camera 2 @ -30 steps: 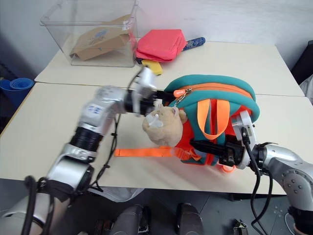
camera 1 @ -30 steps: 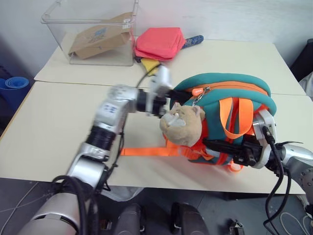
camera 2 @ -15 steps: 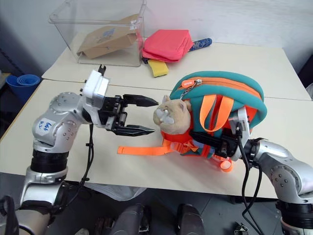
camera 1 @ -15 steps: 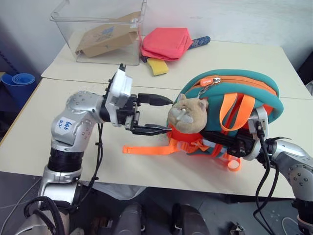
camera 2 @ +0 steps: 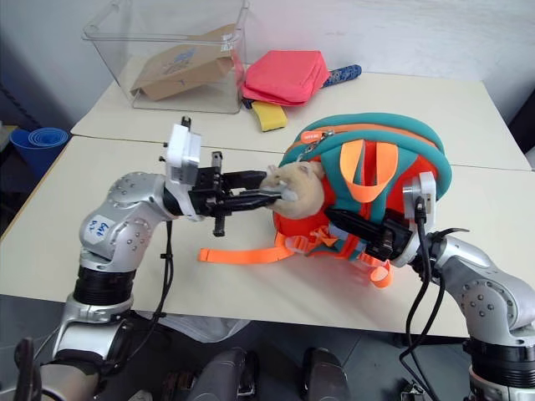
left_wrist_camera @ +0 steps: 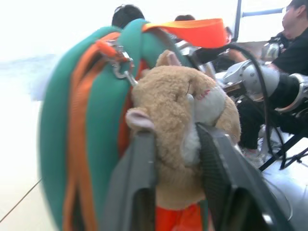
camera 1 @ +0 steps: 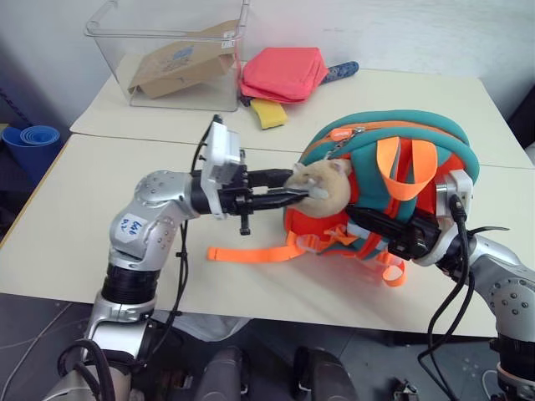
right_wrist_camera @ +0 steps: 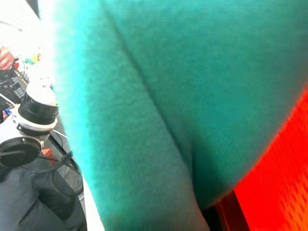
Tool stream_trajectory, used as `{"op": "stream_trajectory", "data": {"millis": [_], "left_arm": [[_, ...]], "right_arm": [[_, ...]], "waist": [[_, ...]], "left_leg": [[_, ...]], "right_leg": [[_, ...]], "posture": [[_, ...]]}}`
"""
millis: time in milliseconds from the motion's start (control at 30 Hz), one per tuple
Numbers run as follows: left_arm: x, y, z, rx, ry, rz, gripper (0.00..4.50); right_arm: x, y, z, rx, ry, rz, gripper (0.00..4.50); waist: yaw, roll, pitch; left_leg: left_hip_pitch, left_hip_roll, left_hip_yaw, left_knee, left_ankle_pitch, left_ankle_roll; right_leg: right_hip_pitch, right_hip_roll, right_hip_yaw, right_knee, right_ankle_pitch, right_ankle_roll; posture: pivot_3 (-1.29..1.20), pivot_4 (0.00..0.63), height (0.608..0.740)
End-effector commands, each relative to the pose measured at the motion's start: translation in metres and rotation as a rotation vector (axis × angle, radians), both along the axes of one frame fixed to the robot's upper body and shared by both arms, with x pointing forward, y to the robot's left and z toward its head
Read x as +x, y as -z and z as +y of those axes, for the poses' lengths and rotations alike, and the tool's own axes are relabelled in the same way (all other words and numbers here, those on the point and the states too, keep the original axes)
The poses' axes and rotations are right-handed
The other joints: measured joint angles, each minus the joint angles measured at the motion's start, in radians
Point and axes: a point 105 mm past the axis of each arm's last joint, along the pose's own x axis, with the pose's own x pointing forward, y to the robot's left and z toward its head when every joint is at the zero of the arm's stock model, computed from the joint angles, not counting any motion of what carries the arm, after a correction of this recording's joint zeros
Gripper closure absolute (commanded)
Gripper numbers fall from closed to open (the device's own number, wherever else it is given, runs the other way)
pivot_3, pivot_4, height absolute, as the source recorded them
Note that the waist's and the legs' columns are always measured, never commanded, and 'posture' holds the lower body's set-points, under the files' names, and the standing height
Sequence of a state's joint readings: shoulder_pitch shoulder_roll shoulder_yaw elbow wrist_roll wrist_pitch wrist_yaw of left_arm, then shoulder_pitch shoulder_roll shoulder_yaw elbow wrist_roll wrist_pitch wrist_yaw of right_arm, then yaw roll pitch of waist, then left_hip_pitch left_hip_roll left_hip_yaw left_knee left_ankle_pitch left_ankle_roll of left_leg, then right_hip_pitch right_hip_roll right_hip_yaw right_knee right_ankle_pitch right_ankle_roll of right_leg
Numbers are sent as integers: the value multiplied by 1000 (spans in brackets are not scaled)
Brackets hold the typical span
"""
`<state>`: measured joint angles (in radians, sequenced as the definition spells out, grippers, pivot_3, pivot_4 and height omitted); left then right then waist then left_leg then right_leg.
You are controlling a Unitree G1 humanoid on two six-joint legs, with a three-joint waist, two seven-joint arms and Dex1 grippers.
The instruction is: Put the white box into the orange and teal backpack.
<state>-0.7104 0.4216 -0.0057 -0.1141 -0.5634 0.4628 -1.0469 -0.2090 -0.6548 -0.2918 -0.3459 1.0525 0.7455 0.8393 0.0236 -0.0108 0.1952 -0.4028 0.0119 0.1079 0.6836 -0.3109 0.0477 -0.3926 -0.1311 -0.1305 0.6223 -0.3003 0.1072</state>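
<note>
From the head, the left end effector reaches level to the right, clamped on the tan plush animal of the orange and teal backpack, upright on the table. The right end effector, clenched, presses the backpack's near side. Far left, a clear plastic bin holds a cardboard packet.

Left wrist: both fingers squeeze fuzzy plush.

Right wrist: soft teal fabric.
</note>
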Motion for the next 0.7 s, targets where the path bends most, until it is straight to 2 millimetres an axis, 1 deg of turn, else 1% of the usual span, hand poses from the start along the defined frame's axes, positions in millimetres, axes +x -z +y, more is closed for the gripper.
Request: {"op": "stream_trajectory", "data": {"millis": [33, 133, 200, 267, 333, 367, 467, 500, 533, 600, 633, 667, 700], "left_arm": [[21, -13, 30, -11, -97, -24, 4205], [37, -25, 54, -15, -144, -3, 4205], [46, -30, 69, -13, -156, 49, 4205], [55, -18, 80, 98, -164, 97, 4205], [61, -3, 85, 190, -166, 132, 4205], [64, 7, 84, 235, -166, 149, 4205], [63, 55, 74, 461, -121, 141, 4205], [60, 71, 61, 493, -83, 108, 4205], [57, 80, 52, 501, -58, 83, 4205], [55, 94, 23, 419, -37, 64, 4205], [53, 102, 16, 410, -38, 63, 4205], [50, 112, 13, 428, -30, 62, 4205], [46, 122, 15, 460, -20, 70, 4205]], "right_arm": [[-7, -12, -7, 27, 19, -61, 4500], [-10, -9, -10, 30, 28, -53, 4500], [-12, -7, -10, 32, 36, -51, 4500], [-14, -6, -12, 34, 44, -51, 4500], [-16, -5, -13, 36, 52, -50, 4500], [-17, -4, -14, 37, 60, -49, 4500], [-18, -3, -15, 39, 85, -60, 4500], [-16, -5, -16, 52, 111, -79, 4500], [-15, -6, -16, 63, 130, -93, 4500], [-14, -4, -15, 72, 151, -100, 4500], [-14, -1, -14, 68, 156, -97, 4500], [-14, 2, -13, 50, 162, -97, 4500], [-13, 7, -14, 13, 180, -107, 4500]], "waist": [[0, 0, 0], [-2, 0, 0], [-1, 0, 0], [-2, 0, 0], [-1, 0, 0], [-1, 0, 0], [0, 0, 0], [0, 0, 0], [0, 0, 0], [2, 0, 0], [3, 0, 0], [4, 0, 0], [3, 0, 0]], "left_leg": [[0, 0, 0, 0, 0, 0], [0, 0, 1, 0, 0, 0], [0, 0, 2, -1, 0, 0], [0, 0, 2, -1, 0, 0], [0, 0, 3, -1, 0, 0], [1, 0, 4, -1, 0, 0], [1, -1, 4, -1, 0, 1], [1, -1, 4, -1, 0, 1], [1, -1, 4, -1, 0, 1], [1, -1, 5, -1, 0, 1], [0, -1, 5, -1, 0, 1], [0, -1, 4, 0, 0, 1], [-1, -1, 3, 0, 0, 1]], "right_leg": [[0, 0, 0, 0, 0, 0], [-1, 1, -2, 0, 0, 0], [-1, 1, -3, 0, 0, 0], [-2, 1, -4, 0, 0, 0], [-2, 2, -5, 1, 0, 0], [-2, 2, -5, 1, 0, 0], [-2, 2, -4, 1, 0, 0], [-2, 2, -4, 1, 0, 0], [-2, 2, -4, 1, 0, 0], [-2, 1, -3, 1, 0, 0], [-2, 1, -3, 1, 0, 0], [-2, 0, -2, 1, 0, 0], [-2, 0, -2, 1, 0, 0]], "posture": [[0, 150, 740], [0, 150, 740], [0, 150, 740], [0, 150, 740], [0, 150, 740], [0, 150, 740], [0, 150, 740], [0, 150, 740], [0, 150, 740], [0, 150, 740], [0, 150, 740], [0, 150, 740], [0, 150, 740]]}}
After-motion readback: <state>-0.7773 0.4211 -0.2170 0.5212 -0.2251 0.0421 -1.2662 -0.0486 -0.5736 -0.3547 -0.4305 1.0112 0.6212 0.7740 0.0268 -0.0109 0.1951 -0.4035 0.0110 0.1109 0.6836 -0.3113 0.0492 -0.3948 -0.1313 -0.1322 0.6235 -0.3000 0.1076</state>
